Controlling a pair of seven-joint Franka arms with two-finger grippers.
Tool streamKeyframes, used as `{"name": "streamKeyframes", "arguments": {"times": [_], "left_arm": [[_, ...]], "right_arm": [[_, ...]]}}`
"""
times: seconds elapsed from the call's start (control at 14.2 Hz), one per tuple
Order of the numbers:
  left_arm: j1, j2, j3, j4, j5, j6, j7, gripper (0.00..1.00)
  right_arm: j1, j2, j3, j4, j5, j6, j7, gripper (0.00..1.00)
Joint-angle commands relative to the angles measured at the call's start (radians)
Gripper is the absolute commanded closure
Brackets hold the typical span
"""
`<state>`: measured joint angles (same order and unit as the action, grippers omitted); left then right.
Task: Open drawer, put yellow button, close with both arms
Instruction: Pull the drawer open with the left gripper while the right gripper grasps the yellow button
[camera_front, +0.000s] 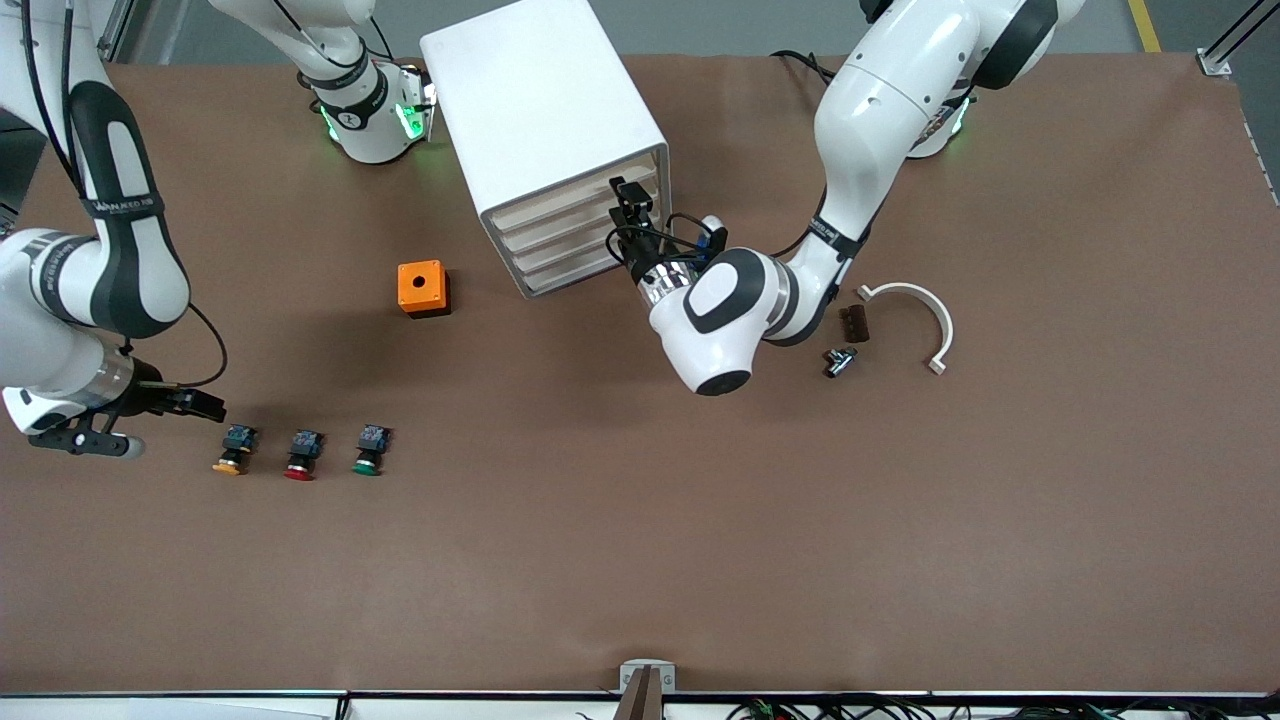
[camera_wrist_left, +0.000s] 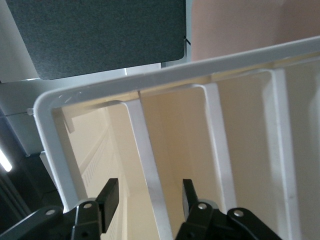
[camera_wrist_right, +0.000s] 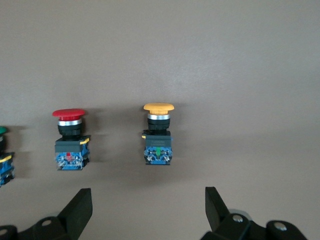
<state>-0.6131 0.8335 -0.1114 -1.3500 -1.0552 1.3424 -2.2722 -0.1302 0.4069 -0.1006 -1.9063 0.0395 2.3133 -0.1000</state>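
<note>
A: Where do we stand with the yellow button (camera_wrist_right: 158, 134)?

B: It lies on the brown table (camera_front: 700, 520) at the right arm's end, first in a row with the red button (camera_wrist_right: 70, 139) and the green button (camera_front: 369, 450), cap toward the front camera. Our right gripper (camera_wrist_right: 147, 207) hangs just beside it, fingers spread wide and holding nothing.

A: How do we think it will handle?

B: We judge it light and rigid: a hard plastic body, a metal collar, a smooth domed cap. The cap looks slippery and rounded, so we would not pinch there. The black body and bluish rear block have flat sides, and that is where we would close, straddling it across its width. Lying on its side, it may roll or skid if only one finger touches first.

A: And the drawer?

B: Our left gripper (camera_wrist_left: 150, 197) is at the front of the white drawer cabinet (camera_front: 545, 130), its fingers part closed to either side of a drawer's white front lip (camera_wrist_left: 147, 165). They are not gripping it yet. All the drawers look shut.
</note>
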Motion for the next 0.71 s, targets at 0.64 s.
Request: {"name": "streamKeyframes", "arguments": {"times": [0.64], "left_arm": [[-0.053, 0.026, 0.007, 0.014, -0.037, 0.026, -0.076, 0.86]], "right_arm": [[-0.014, 0.208, 0.013, 0.081, 0.028, 0.120, 0.005, 0.00]]}}
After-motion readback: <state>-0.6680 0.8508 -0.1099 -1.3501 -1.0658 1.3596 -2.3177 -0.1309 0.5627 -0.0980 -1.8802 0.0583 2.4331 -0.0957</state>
